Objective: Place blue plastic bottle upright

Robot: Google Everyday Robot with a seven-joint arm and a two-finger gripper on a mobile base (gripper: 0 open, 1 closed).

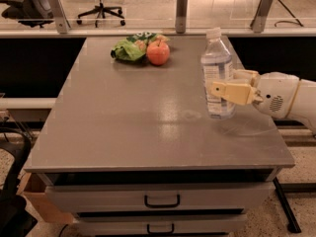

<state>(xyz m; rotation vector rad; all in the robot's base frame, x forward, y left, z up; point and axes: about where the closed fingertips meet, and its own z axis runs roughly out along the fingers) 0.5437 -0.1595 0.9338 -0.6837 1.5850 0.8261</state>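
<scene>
The blue plastic bottle (217, 73) is clear and ribbed with a white cap and a pale label. It stands upright near the right edge of the grey table (148, 127). My gripper (228, 85) comes in from the right on a white arm. Its tan fingers (231, 91) are closed around the bottle's middle, one in front and one behind. The bottle's base is at the table surface; I cannot tell whether it rests on it.
A red apple (158, 52) and a green crumpled bag (128, 49) lie at the table's far side. Drawers (162, 200) are under the front edge. A cardboard box (34, 201) is at lower left. Office chairs stand beyond the glass rail.
</scene>
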